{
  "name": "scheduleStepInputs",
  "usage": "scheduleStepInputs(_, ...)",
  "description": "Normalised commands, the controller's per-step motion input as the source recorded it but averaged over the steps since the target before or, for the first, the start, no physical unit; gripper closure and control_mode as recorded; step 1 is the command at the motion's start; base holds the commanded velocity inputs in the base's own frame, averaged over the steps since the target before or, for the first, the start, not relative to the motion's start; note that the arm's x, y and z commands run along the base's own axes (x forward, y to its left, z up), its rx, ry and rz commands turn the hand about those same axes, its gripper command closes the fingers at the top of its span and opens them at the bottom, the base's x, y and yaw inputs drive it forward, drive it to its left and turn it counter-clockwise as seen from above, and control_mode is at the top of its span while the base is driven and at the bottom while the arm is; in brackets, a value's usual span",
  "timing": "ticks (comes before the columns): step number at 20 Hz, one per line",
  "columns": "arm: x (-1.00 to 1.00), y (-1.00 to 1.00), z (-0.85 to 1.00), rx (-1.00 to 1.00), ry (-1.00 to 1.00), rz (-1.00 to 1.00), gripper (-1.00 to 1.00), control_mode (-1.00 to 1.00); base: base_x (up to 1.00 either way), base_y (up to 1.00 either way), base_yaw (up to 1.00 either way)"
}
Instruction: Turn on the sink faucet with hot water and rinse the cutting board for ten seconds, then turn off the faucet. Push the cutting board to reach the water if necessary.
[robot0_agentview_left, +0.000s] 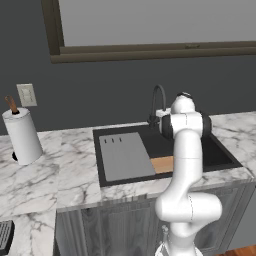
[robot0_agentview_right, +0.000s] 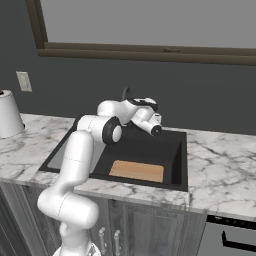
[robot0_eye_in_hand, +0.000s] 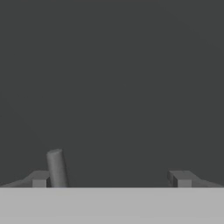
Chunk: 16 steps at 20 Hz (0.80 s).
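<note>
The dark gooseneck sink faucet stands at the back rim of the black sink, and the arm hides most of it in the right base view. The tan cutting board lies flat at the basin's front. No water is in view. My gripper is open and empty, facing the dark wall. A short grey rod rises just inside its left fingertip; I cannot tell whether they touch. My hand hovers over the back of the sink beside the faucet.
A grey slotted panel covers the basin's left part. A paper towel roll stands on the marble counter at far left, under a wall outlet. A window frame runs above.
</note>
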Motion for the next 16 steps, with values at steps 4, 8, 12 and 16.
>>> scheduleStepInputs(4, 0.0, 0.0, 0.0, 0.0, 0.0, 0.0, -1.0, -1.0, 0.0, 0.0, 0.0)
scheduleStepInputs(8, 0.0, 0.0, 0.0, 0.0, 0.0, 0.0, -1.0, -1.0, 0.0, 0.0, 0.0)
scheduleStepInputs(12, 0.0, 0.0, 0.0, 0.0, 0.0, 0.0, -1.0, -1.0, 0.0, 0.0, 0.0)
scheduleStepInputs(16, 0.0, 0.0, 0.0, 0.0, 0.0, 0.0, -1.0, -1.0, 0.0, 0.0, 0.0)
